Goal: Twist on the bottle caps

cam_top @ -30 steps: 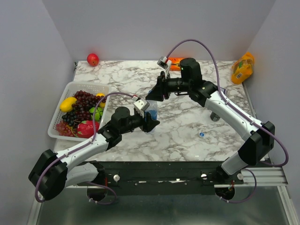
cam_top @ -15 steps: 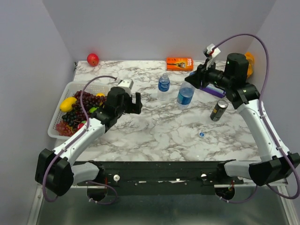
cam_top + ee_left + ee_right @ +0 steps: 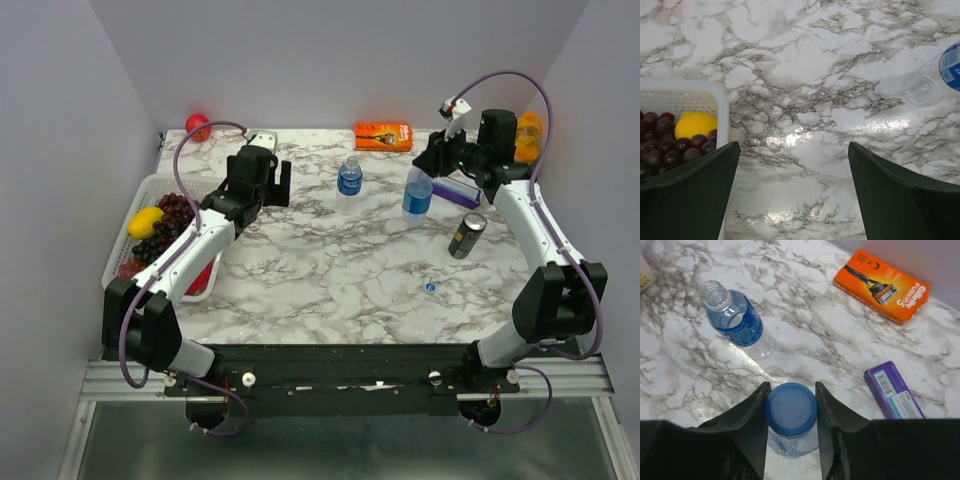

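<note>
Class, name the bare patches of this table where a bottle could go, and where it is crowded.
Bare: the near middle, between fruit basket, uncapped bottle and loose cap. Crowded: far right, where capped bottle, purple box and can cluster.

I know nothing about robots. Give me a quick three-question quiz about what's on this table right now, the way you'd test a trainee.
1. True or false: the free-standing bottle has a cap on its neck.
2. What are the fingers of the right end effector closed around?
3. The left end effector is: A) open and holding nothing; B) shut on a cap; C) shut on a bottle.

Key
1. False: its neck is open.
2. The blue cap sitting on the second bottle.
3. A.
</note>
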Controlling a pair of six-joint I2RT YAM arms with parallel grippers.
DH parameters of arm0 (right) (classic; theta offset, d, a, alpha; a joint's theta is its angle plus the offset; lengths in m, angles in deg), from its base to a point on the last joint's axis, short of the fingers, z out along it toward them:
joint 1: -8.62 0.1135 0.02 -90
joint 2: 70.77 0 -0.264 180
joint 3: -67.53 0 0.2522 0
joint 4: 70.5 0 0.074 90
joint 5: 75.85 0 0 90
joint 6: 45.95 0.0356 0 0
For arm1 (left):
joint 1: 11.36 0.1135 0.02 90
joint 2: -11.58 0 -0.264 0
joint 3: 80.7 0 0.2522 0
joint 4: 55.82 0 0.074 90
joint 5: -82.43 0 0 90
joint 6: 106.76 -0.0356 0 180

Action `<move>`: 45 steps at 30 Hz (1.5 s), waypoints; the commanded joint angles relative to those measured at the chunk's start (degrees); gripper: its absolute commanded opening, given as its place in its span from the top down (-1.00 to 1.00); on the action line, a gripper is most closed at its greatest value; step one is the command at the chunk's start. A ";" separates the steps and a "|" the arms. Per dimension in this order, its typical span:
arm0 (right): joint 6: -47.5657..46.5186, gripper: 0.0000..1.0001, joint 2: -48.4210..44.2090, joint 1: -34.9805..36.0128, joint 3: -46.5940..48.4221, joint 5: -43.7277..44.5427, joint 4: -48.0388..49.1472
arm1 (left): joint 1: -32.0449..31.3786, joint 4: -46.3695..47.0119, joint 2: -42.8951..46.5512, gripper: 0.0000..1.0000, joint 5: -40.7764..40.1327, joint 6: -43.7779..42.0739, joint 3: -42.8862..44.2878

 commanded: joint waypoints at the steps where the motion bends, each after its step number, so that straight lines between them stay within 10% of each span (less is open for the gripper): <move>1: -1.99 0.98 1.79 -1.26 -0.79 -2.05 7.69 | 0.57 1.44 -3.20 -0.97 -4.49 -5.33 3.33; 45: 0.30 -0.16 6.63 -3.11 -9.93 -2.58 20.35 | 0.83 -2.25 -11.03 -0.97 0.52 -3.49 7.29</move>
